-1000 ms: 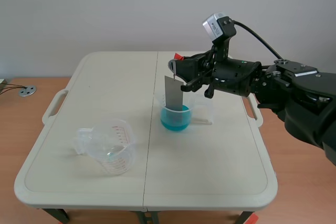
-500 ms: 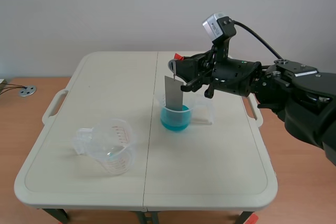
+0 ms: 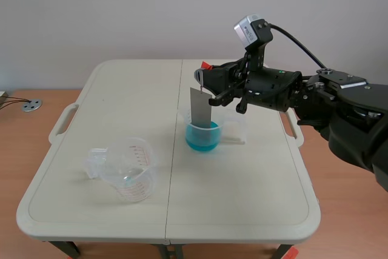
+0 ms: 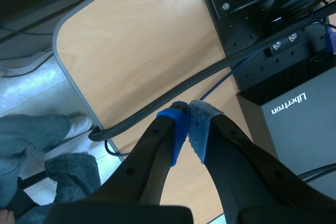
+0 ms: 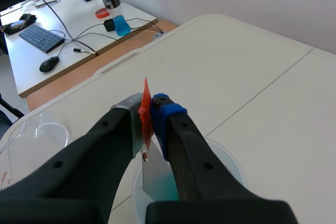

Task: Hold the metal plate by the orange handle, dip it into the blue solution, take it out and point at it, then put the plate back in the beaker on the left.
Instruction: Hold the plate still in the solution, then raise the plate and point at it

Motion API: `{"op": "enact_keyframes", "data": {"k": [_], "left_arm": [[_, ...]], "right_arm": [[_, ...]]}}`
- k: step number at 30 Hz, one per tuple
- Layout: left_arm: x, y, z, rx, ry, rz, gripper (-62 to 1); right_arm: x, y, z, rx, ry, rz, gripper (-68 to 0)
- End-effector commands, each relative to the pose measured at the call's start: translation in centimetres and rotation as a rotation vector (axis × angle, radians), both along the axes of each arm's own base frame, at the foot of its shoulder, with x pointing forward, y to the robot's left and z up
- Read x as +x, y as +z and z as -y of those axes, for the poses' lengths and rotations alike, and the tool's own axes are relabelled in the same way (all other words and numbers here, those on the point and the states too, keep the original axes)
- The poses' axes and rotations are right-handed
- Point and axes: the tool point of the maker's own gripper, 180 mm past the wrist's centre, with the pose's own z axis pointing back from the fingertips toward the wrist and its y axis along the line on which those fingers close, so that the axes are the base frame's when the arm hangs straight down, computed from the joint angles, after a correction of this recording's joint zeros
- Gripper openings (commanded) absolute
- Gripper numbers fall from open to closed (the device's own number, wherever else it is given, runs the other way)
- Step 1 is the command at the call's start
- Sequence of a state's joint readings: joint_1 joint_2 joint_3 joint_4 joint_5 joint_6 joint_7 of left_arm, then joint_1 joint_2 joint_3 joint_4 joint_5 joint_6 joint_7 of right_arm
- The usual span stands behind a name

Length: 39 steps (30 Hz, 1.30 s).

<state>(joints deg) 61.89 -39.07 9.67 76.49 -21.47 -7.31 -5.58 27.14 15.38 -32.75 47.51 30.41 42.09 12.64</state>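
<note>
Plate (image 3: pixel 200 108) is dipped in the blue solution (image 3: pixel 201 140), probably just its lower edge, so, pinched at the orange handle (image 5: pixel 145 109) by the right gripper (image 5: pixel 149 112), it's best lifted straight up.

Keyboard (image 5: pixel 41 38), mouse (image 5: pixel 48 64) and bottle (image 5: pixel 115 11) on a desk (image 5: pixel 76 24).

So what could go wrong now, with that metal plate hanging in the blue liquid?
The right tool pinches only the thin orange handle, so the metal plate could swing or slip. Tilting it might catch the beaker rim and spill the blue solution. Carried to the empty beaker, it may drip blue on the table.
</note>
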Motion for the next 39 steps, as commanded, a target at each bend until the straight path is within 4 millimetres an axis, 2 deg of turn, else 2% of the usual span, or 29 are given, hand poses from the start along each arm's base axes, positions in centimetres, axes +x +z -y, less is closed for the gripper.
{"op": "enact_keyframes", "data": {"k": [1,11,26,35,39], "left_arm": [[0.3,0.1,0.2,-0.008,0.005,0.011,-58.2],[0.4,0.1,0.3,-0.010,0.004,0.013,-58.2],[0.4,0.1,0.3,-0.010,0.004,0.013,-58.2],[0.4,0.1,0.3,-0.010,0.004,0.013,-58.2],[0.4,0.1,0.3,-0.010,0.004,0.013,-58.2]], "right_arm": [[0.4,0.8,-0.1,-0.005,0.012,0.016,-66.0],[1.1,2.4,0.4,0.037,-0.013,0.044,-66.0],[0.4,4.7,-1.1,0.050,0.031,0.088,-66.0],[0.2,5.9,-1.2,0.046,0.036,0.090,-66.0],[0.2,7.1,-1.0,0.059,0.034,0.095,-66.0]]}}
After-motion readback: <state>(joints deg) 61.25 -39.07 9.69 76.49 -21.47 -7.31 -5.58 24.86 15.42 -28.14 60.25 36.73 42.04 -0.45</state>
